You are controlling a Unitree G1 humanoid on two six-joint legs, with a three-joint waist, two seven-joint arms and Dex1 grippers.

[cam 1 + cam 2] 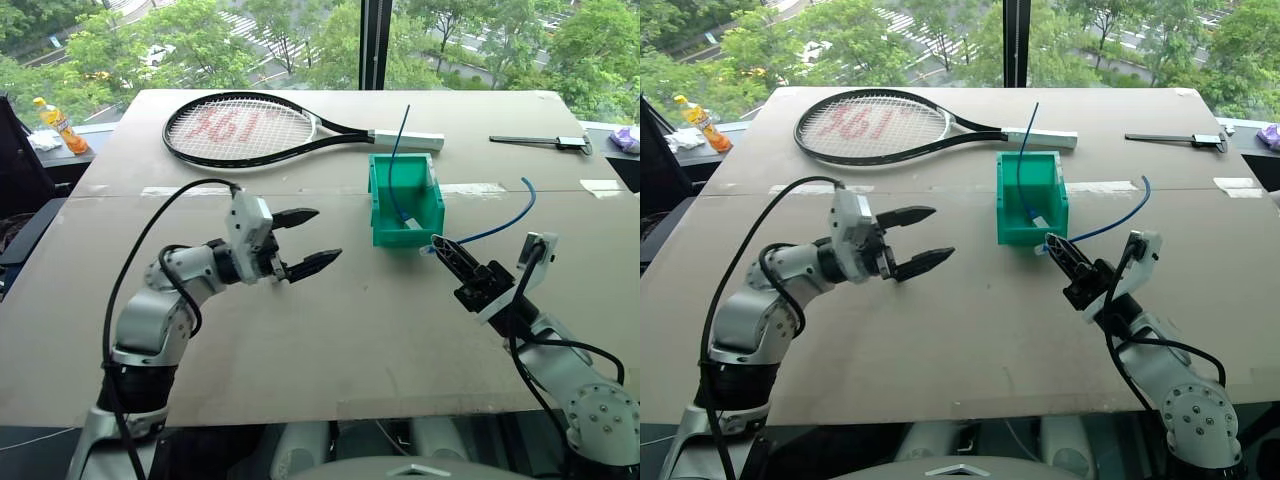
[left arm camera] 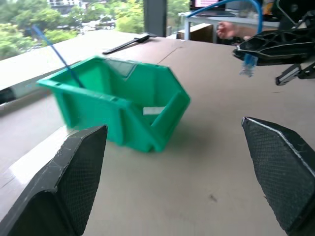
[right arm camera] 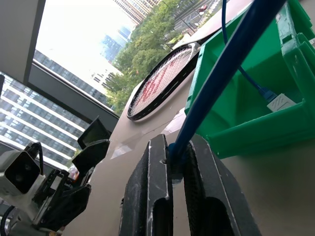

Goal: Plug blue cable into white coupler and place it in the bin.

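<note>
My right gripper (image 1: 440,246) is shut on the blue cable (image 1: 510,218), just in front of the bin (image 1: 373,205) and near its lowered lip. From the fingers (image 3: 157,172) the cable curves up and away to the right. A small pale piece (image 1: 428,250) shows at the cable's plug end, just past the fingertips. I cannot tell whether it is the white coupler. My left gripper (image 1: 329,234) is open and empty. It points level toward the bin (image 2: 123,113) from a hand's length to its left.
A straighter blue cable (image 1: 397,150) stands in the bin with its own white coupler (image 3: 280,102) on the bin floor. Behind the bin lies a tennis racket (image 1: 250,128). A black tool (image 1: 540,141) lies at the back right. A bottle (image 1: 60,125) stands off the table's left.
</note>
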